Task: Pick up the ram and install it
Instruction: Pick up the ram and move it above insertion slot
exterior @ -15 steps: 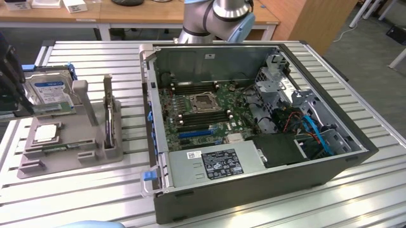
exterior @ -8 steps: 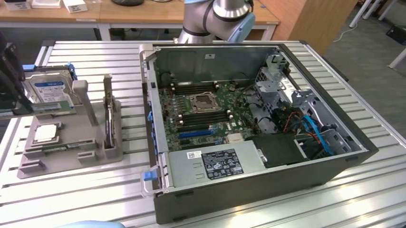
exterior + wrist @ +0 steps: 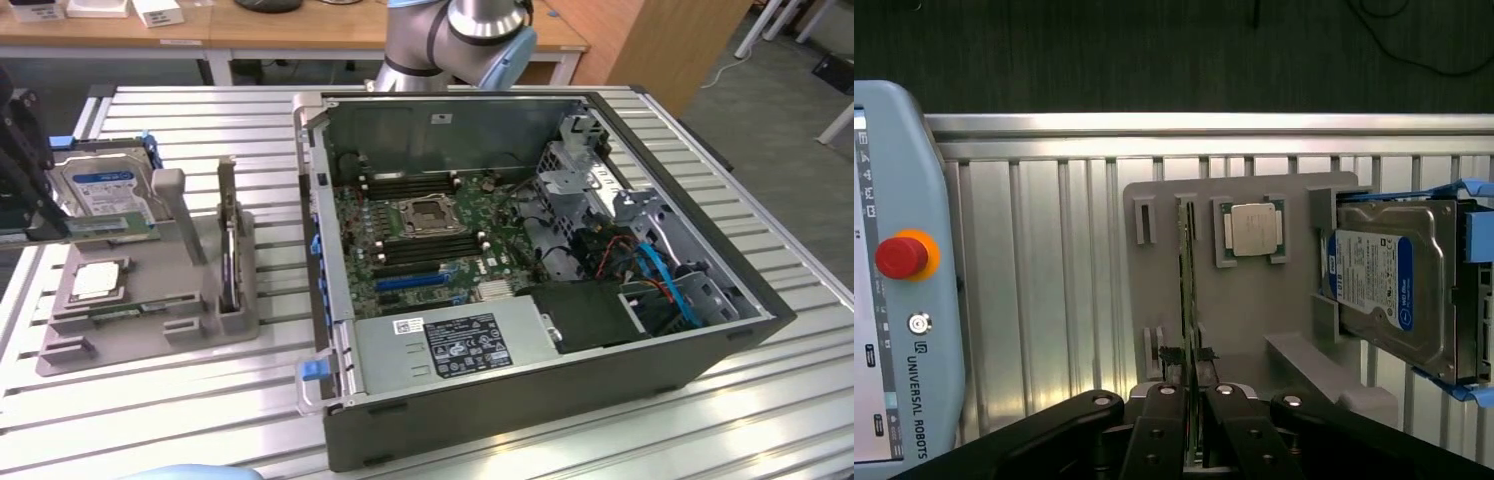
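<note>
The slatted aluminium bench (image 3: 1044,280) lay beneath the fingers (image 3: 1166,425), carrying a grey holder block (image 3: 1254,320) just ahead of them. Its cradle propped a blue-labelled silver hard drive (image 3: 1384,290) to one side. The long green circuit-board ram (image 3: 1187,270) ran edge-on between the fingers, over the holder. They were clenched on its flat faces, probably to leave its contact edge free. A small square silver processor (image 3: 1254,228) sat beyond.

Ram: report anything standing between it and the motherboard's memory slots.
Only the open case's side wall rises between the ram, held in the fingers above the grey holder, and the memory slots. The case is open on top and nothing visible covers the slots.
</note>
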Robot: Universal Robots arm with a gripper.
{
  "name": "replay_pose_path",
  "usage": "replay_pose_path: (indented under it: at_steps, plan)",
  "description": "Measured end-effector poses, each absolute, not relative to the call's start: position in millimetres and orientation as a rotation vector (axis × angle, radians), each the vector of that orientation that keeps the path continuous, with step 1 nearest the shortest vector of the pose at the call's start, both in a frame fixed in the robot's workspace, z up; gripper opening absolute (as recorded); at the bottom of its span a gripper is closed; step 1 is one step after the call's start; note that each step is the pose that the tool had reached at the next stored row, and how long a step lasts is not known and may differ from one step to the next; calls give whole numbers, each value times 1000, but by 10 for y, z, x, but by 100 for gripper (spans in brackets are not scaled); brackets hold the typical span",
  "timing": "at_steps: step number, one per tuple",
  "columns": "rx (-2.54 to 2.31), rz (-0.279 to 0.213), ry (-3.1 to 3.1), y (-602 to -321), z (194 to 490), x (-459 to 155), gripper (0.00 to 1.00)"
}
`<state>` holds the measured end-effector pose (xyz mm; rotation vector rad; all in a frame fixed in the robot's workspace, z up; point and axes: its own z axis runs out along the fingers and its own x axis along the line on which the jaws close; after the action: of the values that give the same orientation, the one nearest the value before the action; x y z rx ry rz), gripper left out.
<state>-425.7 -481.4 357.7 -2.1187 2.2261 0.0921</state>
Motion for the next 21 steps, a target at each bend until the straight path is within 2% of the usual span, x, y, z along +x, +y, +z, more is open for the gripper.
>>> replay_pose_path:
  at_steps: [21]
  plan:
    - [-2118, 94, 2226, -4814, 3701, -3957, 13]
